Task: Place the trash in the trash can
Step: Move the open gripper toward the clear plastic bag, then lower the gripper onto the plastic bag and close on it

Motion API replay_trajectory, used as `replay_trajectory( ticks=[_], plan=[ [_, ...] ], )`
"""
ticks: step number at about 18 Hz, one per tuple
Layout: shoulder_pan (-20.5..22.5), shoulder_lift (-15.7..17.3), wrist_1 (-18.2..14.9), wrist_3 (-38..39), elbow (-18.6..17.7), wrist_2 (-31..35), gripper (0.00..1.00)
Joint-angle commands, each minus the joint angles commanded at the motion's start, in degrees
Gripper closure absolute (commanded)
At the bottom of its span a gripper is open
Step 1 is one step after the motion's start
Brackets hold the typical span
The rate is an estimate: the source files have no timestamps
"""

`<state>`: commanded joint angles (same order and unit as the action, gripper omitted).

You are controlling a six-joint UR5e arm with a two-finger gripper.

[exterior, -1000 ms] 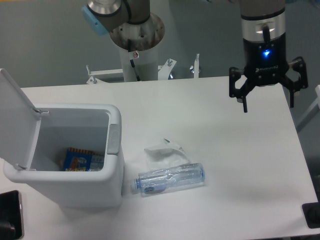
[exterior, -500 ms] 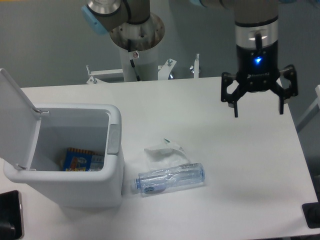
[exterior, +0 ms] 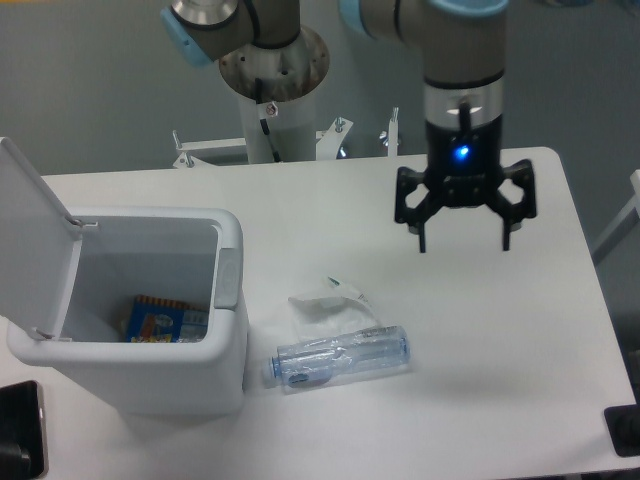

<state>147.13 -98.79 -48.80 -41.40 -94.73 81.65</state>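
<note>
We are hovering wide-fingered over the table.
Our gripper [exterior: 465, 243] is holding nothing; the bottle [exterior: 342, 359] looks light, crushable, slippery, so we are favouring its middle; the wrapper [exterior: 326, 298] looks flimsy.

The arm [exterior: 440, 25] runs out past the top edge, so its upper links go unseen. The trash can [exterior: 225, 300] hides most of the printed packet [exterior: 155, 320] behind its wall. A dark object [exterior: 20, 430] is cut off at the lower left corner, another [exterior: 625, 430] at the lower right; neither can be identified.
</note>
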Motion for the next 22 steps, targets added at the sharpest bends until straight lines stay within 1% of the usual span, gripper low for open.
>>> replay_trajectory(
  ticks=[1, 2, 5, 8, 11, 14, 16, 18, 20, 22],
  plan=[
    [-0.44, 0.09, 1.59, 0.00, -1.41, 0.00, 0.00],
    [-0.88, 0.26, 2.13, -0.09, -2.38, 0.09, 0.00],
    [-0.97, 0.79, 2.04, -2.89, -4.84, 0.26, 0.00],
    [-1.50, 0.97, 1.78, -4.91, -6.51, 0.26, 0.00],
    [-2.11, 1.06, 1.52, -12.72, -8.27, 0.44, 0.00],
    [-2.11, 1.14, 1.34, -24.74, -11.61, 0.09, 0.00],
    [-2.20, 1.06, 1.25, -32.05, -12.93, 0.00, 0.00],
    [-2.46, 0.71, 0.73, -35.76, -13.55, 0.09, 0.00],
    [-2.64, 0.18, -0.50, -38.39, -15.30, 0.17, 0.00],
    [-3.25, -0.96, -0.42, -41.21, -16.71, 0.00, 0.00]
  ],
)
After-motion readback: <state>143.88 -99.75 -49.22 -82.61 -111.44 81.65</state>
